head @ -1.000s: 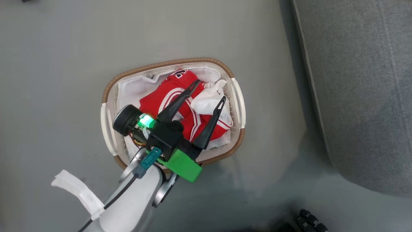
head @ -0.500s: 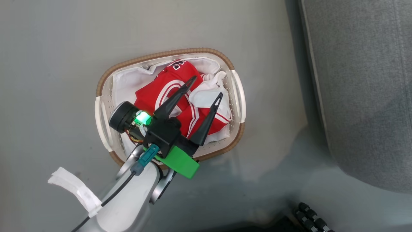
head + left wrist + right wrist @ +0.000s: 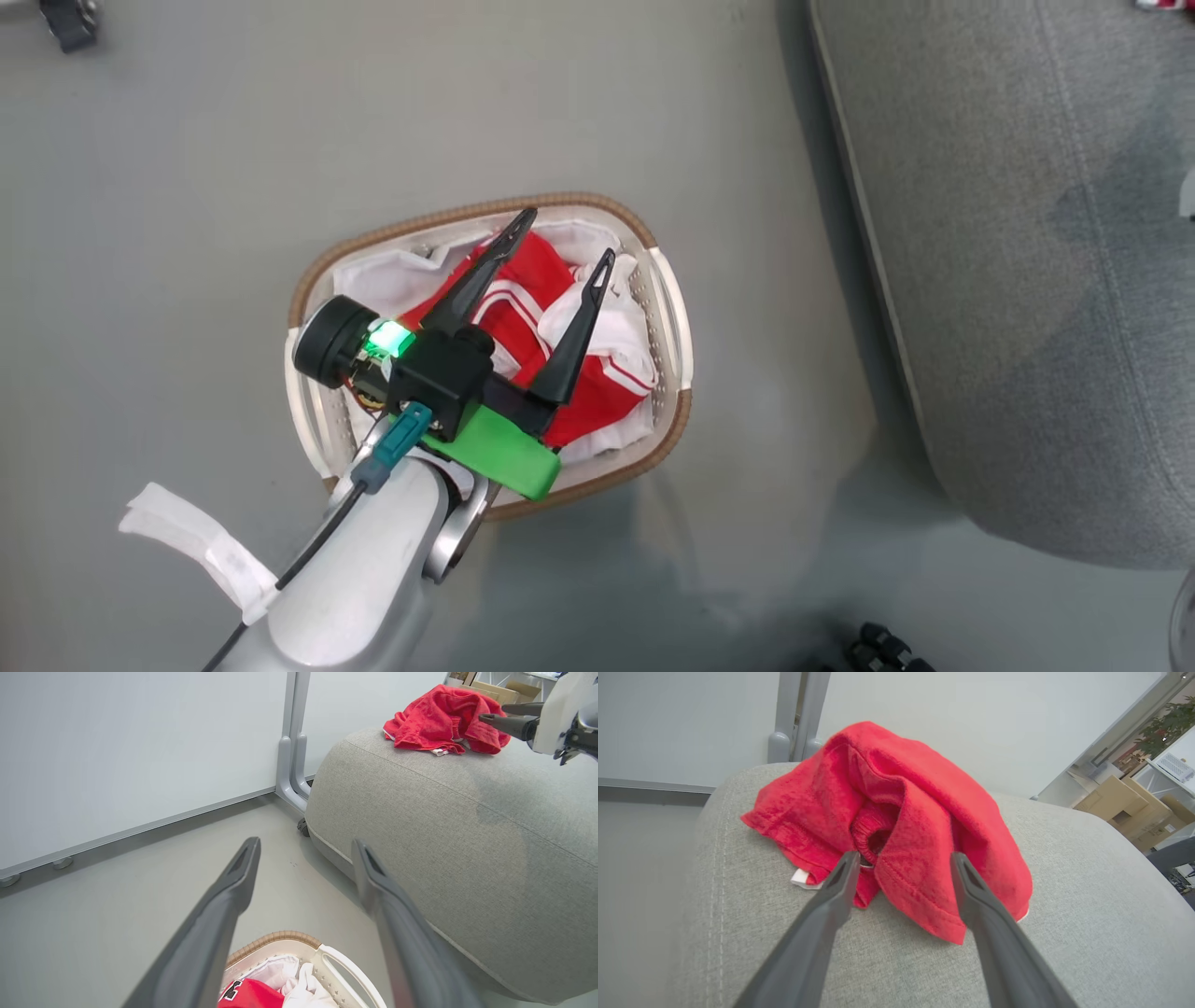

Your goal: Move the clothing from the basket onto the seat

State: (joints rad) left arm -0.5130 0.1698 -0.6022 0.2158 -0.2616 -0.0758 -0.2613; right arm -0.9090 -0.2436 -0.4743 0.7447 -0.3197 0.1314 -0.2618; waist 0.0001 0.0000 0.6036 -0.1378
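Both claws gaped empty: right gripper (image 3: 904, 856) over 1 garment (image 3: 901, 788) on the seat (image 3: 1064, 914), left gripper (image 3: 568, 234) above the basket (image 3: 392, 233), needing a deep pinch of red clothing (image 3: 512, 322), not lining (image 3: 373, 275).

1. Head view: the left fingers (image 3: 481, 275) and their arm (image 3: 373, 569) cover the middle of the clothing (image 3: 602, 401) and the near rim of the basket (image 3: 467, 207).
2. The seat (image 3: 1027, 280) runs off the top and right edges there. A dark object (image 3: 882, 651) on the floor (image 3: 187, 187) is cut by the bottom edge.
3. Left wrist view: the bottom edge cuts the basket to one end. A dark print (image 3: 232, 990) on the clothing inside is cut too and unreadable. The right arm runs off the right edge.
4. Right wrist view: the folds of the clothing by the seat's far edge hide its inside and most of a white tag (image 3: 802, 878).
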